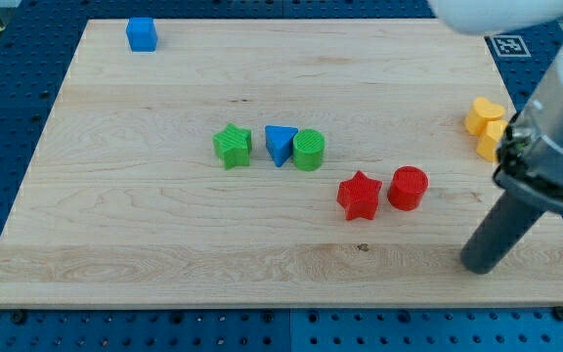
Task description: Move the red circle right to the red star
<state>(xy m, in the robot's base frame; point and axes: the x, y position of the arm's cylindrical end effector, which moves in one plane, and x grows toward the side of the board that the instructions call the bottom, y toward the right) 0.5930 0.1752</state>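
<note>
The red circle (408, 188) lies on the wooden board, just to the view's right of the red star (359, 196), with a small gap between them. My tip (479, 265) rests on the board at the lower right, to the right of and below the red circle, apart from both red blocks.
A green star (233, 146), a blue triangle (280, 145) and a green circle (309, 150) stand in a row mid-board. A blue cube (142, 34) sits at the top left. Two yellow blocks (485, 122) sit at the right edge, partly behind the arm.
</note>
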